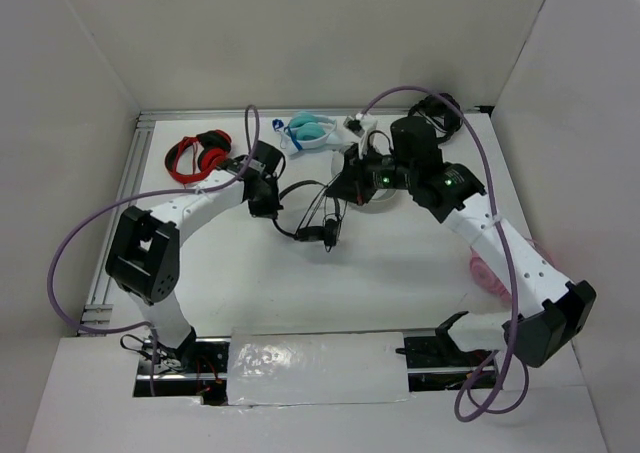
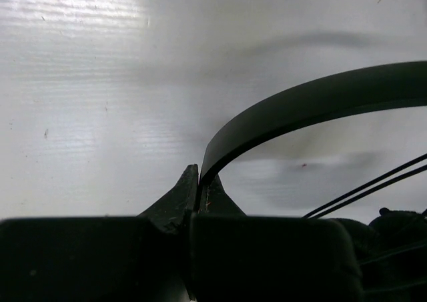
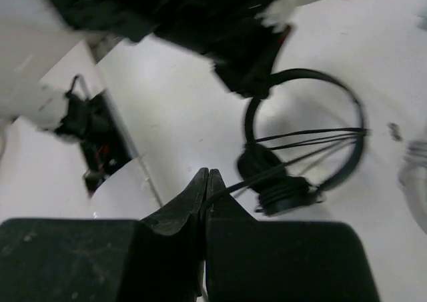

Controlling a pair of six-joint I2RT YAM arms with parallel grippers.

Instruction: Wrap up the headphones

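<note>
Black headphones pinched from both sides

Black slim on-ear headphones [image 1: 318,223] with a thin arched headband [image 2: 313,99] are mid-table over the white tabletop [image 1: 400,283], between the two grippers.

Left gripper [image 2: 199,182]: jaws clamped on the headband, no gap visible. The band arcs up and right from the fingertips.

Right gripper [image 3: 208,182]: jaws pressed together on the thin black cable [image 3: 313,142]. The cable runs right from the tips, past the two round earcups [image 3: 275,185] lying close together. Several cable strands span the headband loop.

Hard to read:
- Right wrist view is motion-blurred, and the top of the headband loop disappears behind the left arm's dark body.
- Left wrist view cuts the headband at the right edge. The earcups are only a dark blur in the lower right corner.
- Can't tell whether the headphones rest on the table or hang clear.

Red-and-black headphones [image 1: 200,155] lie far left. Teal-and-white headphones [image 1: 310,131] lie far centre, beyond the grippers. Pink object [image 1: 485,273] on the right is partly behind the right arm.
</note>
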